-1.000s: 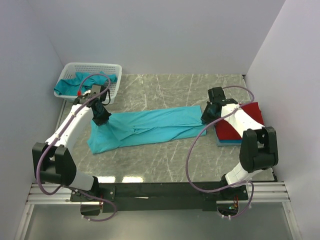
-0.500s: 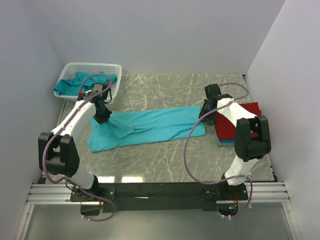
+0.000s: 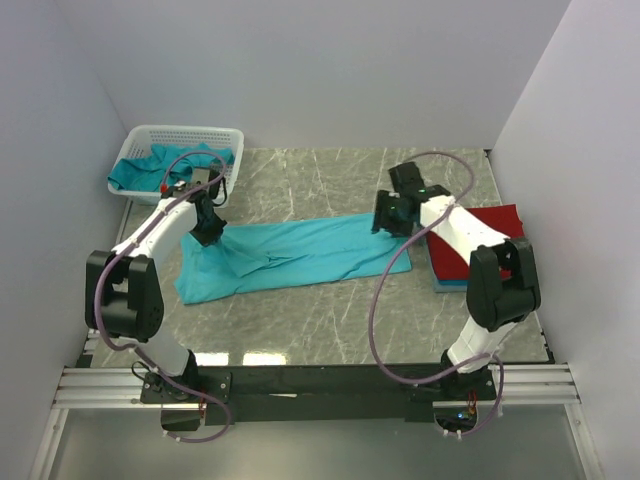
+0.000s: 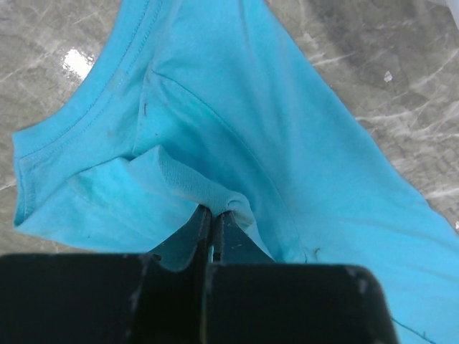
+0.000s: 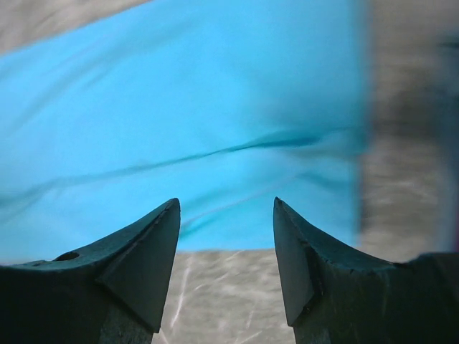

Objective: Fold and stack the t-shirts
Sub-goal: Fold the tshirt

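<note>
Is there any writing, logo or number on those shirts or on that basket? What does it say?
None: no text can be read in any view.
The spread teal t-shirt and the red folded t-shirt look plain; the white basket shows no label.

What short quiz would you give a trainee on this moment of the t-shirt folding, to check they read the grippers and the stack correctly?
1. True or false: the left gripper is shut on a pinch of the teal t-shirt spread on the table.
2. Pick one. The right gripper is: A) open, holding nothing; B) shut on cloth; C) out of view.
3. Fill in: the folded red t-shirt lies on top of a ___ one.

Key: 1 true. 2 A. 3 blue t-shirt.
</note>
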